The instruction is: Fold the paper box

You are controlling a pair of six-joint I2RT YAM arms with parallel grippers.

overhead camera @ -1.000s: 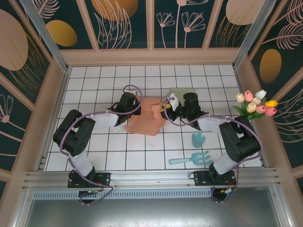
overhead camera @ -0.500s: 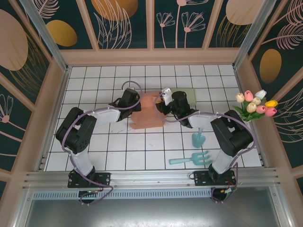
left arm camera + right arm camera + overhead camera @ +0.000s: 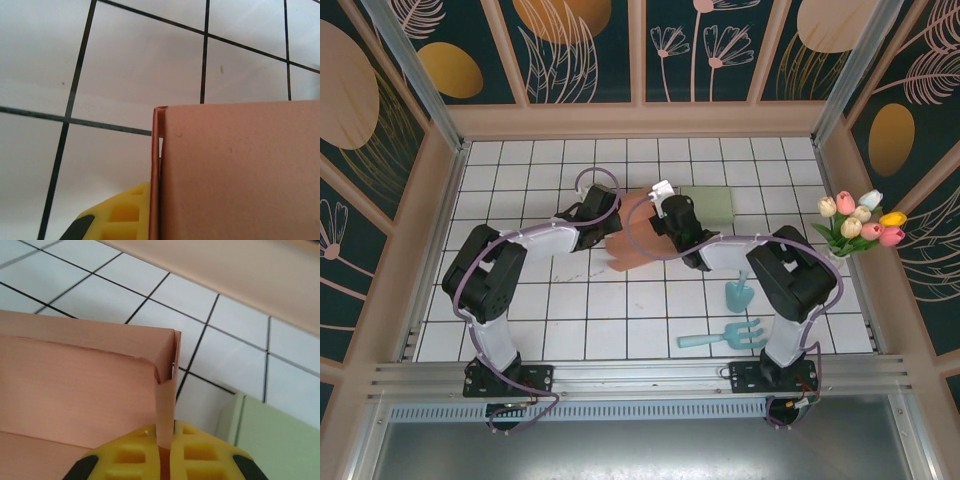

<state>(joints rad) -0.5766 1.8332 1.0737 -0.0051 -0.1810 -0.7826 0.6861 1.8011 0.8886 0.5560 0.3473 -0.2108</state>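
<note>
The salmon paper box [image 3: 632,250] stands partly folded on the tiled table, between my two grippers. My left gripper [image 3: 603,217] is at its left side, shut on the box's thin upright side wall [image 3: 156,170]; one yellow finger [image 3: 120,215] shows beside that wall, the other is hidden behind the broad panel [image 3: 240,175]. My right gripper [image 3: 665,215] is at the box's right end. Its yellow fingers [image 3: 130,460] are shut on a narrow flap [image 3: 165,410] that hangs from the box's corner [image 3: 172,340].
A pale green box [image 3: 712,205] lies just right of the right gripper, also in the right wrist view [image 3: 272,437]. A teal trowel [image 3: 738,293] and a teal hand rake [image 3: 725,335] lie near the front right. Tulips [image 3: 860,222] stand at the right wall.
My right gripper has moved away from me to the box's corner and shut on the flap. The box has been turned a little. The left gripper kept its hold.
</note>
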